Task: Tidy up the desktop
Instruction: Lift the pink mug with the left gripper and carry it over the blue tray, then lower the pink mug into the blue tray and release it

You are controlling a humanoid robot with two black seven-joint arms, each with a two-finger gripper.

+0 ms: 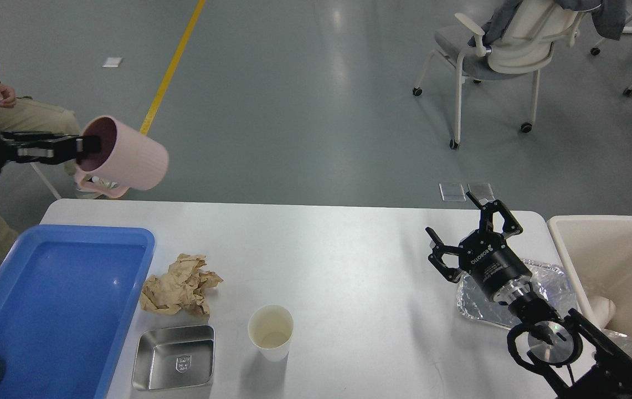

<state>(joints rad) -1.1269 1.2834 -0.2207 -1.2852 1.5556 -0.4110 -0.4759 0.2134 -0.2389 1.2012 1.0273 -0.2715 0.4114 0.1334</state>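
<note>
The white desktop (pixel 349 266) fills the lower view. A pink mug (pixel 127 159) hangs in the air beyond the desk's far left corner, tipped on its side with its handle down. My left gripper (pixel 84 146) is shut on the mug's rim. On the desk lie a crumpled brown paper (pixel 180 285), a white paper cup (pixel 271 331) and a small steel tray (pixel 174 357). My right gripper (pixel 468 227) stands open over the desk's right part, holding nothing, above a foil tray (pixel 554 282).
A blue plastic tray (pixel 55 310) sits at the left edge of the desk. A cream bin (pixel 620 266) stands at the right edge. A seated person (pixel 11 111) is at the far left and office chairs (pixel 504 50) at the back right.
</note>
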